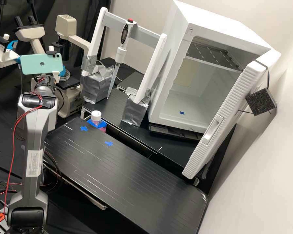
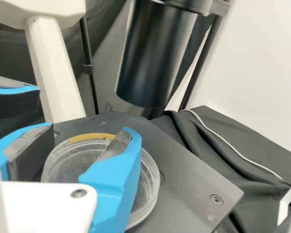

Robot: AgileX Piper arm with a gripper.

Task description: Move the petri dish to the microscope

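The petri dish [image 2: 72, 164] is being supported by the microscope stage [image 2: 188, 170], nothing being gripped by the spread gripper [image 2: 88, 130], only retreat seemingly being awaited.

The black bench [image 1: 133, 182] bears two blue crosses [image 1: 83, 128].

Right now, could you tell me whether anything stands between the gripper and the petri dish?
Nothing visible stands between the open gripper and the petri dish, which lies on the dark microscope stage.
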